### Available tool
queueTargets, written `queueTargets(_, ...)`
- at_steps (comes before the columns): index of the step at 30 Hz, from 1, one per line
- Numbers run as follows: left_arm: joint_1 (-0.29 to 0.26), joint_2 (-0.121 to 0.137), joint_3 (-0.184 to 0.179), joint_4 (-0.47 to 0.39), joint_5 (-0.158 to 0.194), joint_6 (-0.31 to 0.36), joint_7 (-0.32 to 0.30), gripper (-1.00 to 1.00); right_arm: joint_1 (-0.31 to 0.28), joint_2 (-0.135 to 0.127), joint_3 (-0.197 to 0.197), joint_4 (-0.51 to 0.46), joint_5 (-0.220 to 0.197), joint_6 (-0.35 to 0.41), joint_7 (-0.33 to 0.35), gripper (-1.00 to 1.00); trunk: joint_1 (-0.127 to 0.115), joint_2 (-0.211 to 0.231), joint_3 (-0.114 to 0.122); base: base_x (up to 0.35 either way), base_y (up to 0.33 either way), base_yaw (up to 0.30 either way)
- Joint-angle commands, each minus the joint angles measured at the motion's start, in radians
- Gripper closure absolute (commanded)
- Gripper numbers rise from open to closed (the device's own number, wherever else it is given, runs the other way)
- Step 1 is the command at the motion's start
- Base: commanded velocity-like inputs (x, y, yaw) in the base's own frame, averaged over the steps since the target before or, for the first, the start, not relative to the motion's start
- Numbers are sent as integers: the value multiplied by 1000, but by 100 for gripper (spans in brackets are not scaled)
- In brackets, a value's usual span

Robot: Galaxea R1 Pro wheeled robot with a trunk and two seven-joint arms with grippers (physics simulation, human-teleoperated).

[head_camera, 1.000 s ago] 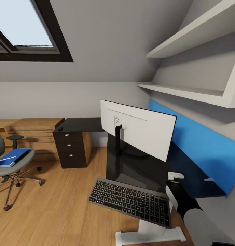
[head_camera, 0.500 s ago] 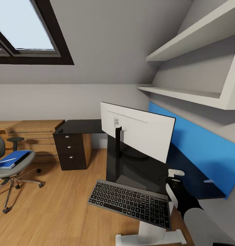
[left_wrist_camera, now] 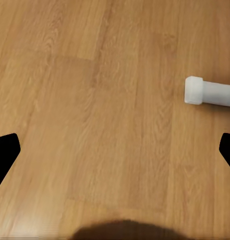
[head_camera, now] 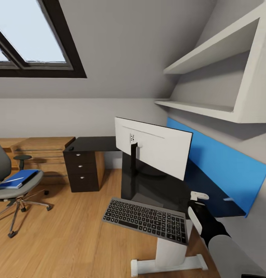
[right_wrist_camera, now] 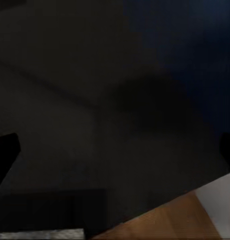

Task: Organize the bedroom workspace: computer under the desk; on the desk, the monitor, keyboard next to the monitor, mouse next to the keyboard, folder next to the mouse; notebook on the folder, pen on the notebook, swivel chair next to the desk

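Desk (head_camera: 156, 187): L-shaped, glossy black top, white pedestal leg (head_camera: 169, 256) at 6 o'clock in the head view, blue back panel (head_camera: 222, 164) at 3 o'clock, dark three-drawer unit (head_camera: 82, 170) at 9 o'clock of the monitor.

Monitor (head_camera: 152, 147): upright on the desk top, white back facing the camera, thin black stand on a round base.

Keyboard (head_camera: 146, 219): grey frame, black keys; lies at the near edge of the desk top, at 6 o'clock of the monitor, its near side overhanging the edge.

Swivel chair (head_camera: 13, 185): grey, chrome star base on casters, on the wood floor (head_camera: 71, 235) at 9 o'clock, well apart from the desk.

Folder (head_camera: 16, 178): bright blue, flat on the chair seat.

Right gripper (head_camera: 198, 197): over the desk top just beside the keyboard's right end; fingers spread wide, nothing between them.

Left gripper (left_wrist_camera: 115, 150): fingers wide apart over bare floor, holding nothing, near the foot of the white pedestal.

Surroundings: light-wood cabinet (head_camera: 42, 148) beyond the drawers, skylight (head_camera: 28, 34) at 10 o'clock, white wall shelves (head_camera: 210, 88) at 2 o'clock.
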Motion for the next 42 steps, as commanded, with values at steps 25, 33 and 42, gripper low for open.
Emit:
queueTargets(25,0,0,-9,-1,9,-6,5,-100,1,2,3,0,-21,2,-5,-100,0,-1,36,-199,0,0)
queueTargets(33,0,0,-9,-1,8,-7,5,-100,1,5,3,1,-23,1,-4,-100,0,-1,37,-277,0,0)
queueTargets(42,0,1,-8,-7,7,-8,3,-100,1,10,3,0,-39,2,-7,-100,0,-1,37,-30,0,0)
